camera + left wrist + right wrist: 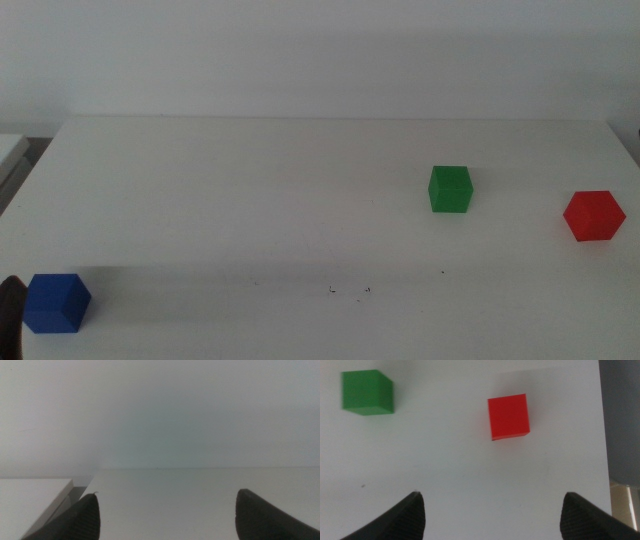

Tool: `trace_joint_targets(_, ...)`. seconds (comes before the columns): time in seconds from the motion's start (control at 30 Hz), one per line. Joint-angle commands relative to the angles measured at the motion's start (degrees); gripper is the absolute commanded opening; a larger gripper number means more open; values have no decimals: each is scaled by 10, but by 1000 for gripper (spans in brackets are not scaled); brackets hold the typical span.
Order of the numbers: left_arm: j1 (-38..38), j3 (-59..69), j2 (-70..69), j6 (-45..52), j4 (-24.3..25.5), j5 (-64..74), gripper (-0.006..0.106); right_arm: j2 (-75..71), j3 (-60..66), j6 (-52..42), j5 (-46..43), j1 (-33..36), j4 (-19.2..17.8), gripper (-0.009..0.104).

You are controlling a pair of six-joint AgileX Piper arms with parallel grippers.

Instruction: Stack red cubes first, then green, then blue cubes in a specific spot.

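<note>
Note that the right gripper (492, 515) has its fingers (405, 520) spread wide and empty above the plain white surface (250, 190); the small matte red cube (508, 416) sits ahead of them, the matte green cube (367, 392) beside it, well apart. The left gripper (167, 515) is likewise wide open, holding nothing, near the surface's left edge. You find the deep-blue cube (57, 302) at the near left corner, with dark specks (350, 290) at near centre.
</note>
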Motion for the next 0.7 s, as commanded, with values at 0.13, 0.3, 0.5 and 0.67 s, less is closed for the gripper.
trace_joint_targets(0.13, 2, 0, -2, -4, -1, -2, 91, 96, -55, -18, -2, -16, -22, 92)
trace_joint_targets(0.3, 2, 0, -2, -4, -1, -2, 91, 176, -112, -18, -2, -16, -24, 92)
trace_joint_targets(0.5, 2, 0, -2, -4, -1, -2, 91, 233, -138, -18, -2, -15, -50, 92)
trace_joint_targets(0.67, 2, 0, -2, -4, -1, -4, 91, 265, -138, -18, -2, -15, -42, 92)
